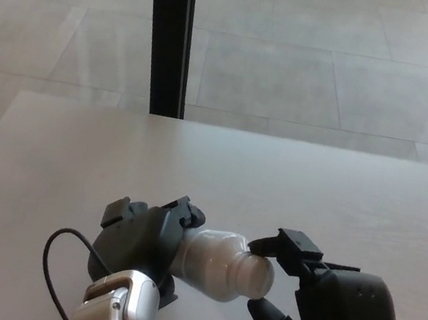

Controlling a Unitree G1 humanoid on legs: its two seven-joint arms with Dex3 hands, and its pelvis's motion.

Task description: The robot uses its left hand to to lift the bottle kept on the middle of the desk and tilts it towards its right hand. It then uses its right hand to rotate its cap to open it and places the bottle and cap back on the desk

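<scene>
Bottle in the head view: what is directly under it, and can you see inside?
The bottle is held tilted above the bare desk by the left hand. Its white body hides any contents; the right hand partly covers the cap.
</scene>
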